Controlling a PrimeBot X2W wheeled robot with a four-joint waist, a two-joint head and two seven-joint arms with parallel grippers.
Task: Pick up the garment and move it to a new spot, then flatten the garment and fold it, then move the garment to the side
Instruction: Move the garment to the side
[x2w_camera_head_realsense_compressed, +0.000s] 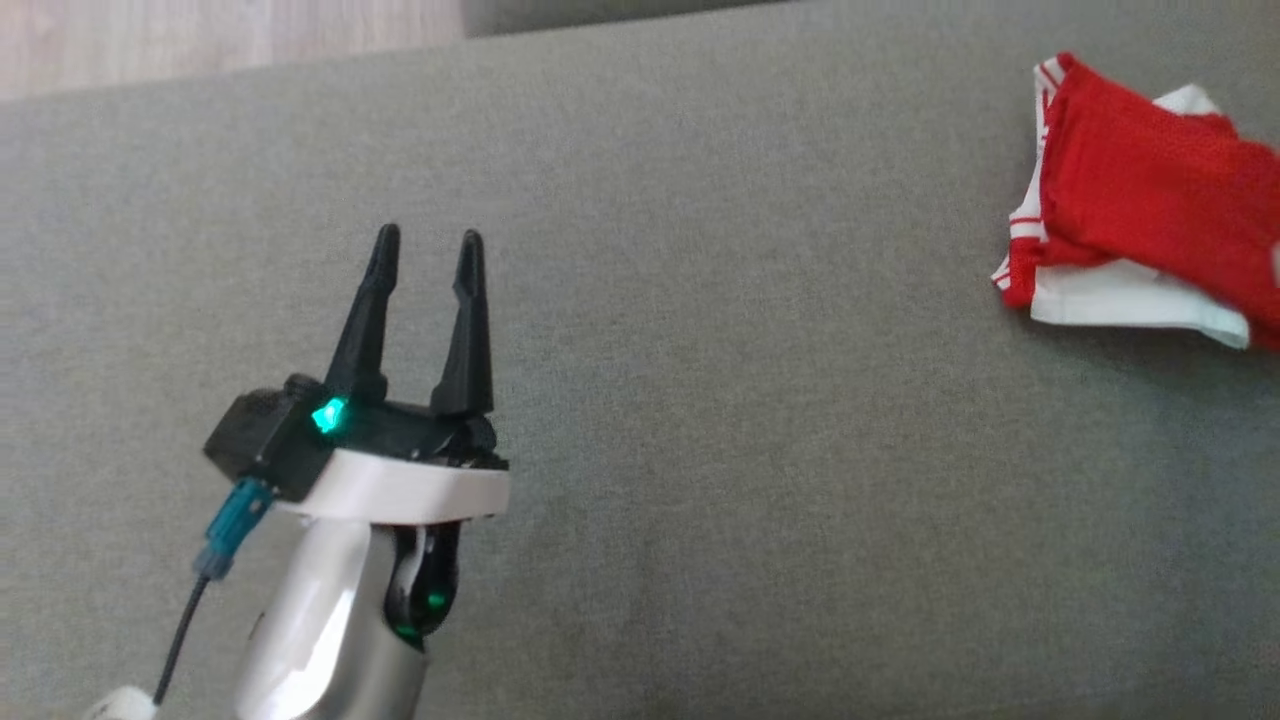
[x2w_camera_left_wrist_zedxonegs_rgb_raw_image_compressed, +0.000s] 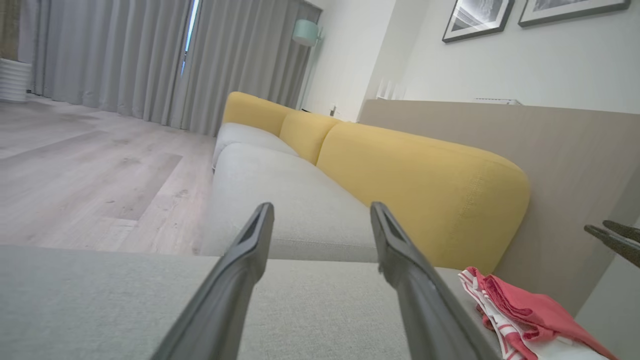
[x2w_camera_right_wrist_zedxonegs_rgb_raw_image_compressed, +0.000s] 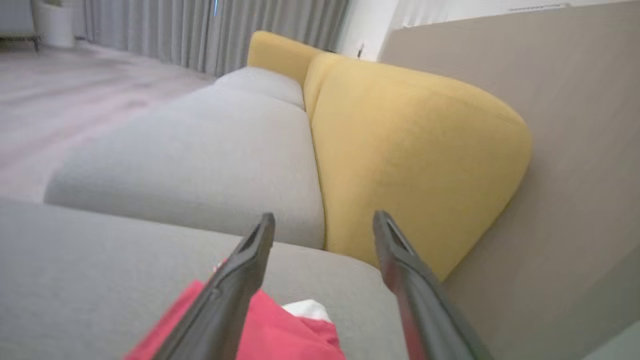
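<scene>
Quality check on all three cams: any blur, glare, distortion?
Head view: even soft light, mild grain, green LED glowing on the left pincer, garment cropped at the right edge. Left wrist view: wide-angle stretch, bright slit between curtains. Right wrist view: blurred throughout, garment smeared beneath the left pincer.

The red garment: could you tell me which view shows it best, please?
Head view: the garment lies nearly whole on the grey cushion, cut only at the frame's edge. Left wrist view shows one end; right wrist view, a blurred patch.

Left gripper (x2w_camera_head_realsense_compressed: 429, 236) and right gripper (x2w_camera_right_wrist_zedxonegs_rgb_raw_image_compressed: 324, 216), fingers (x2w_camera_head_realsense_compressed: 365, 320) spread wide
</scene>
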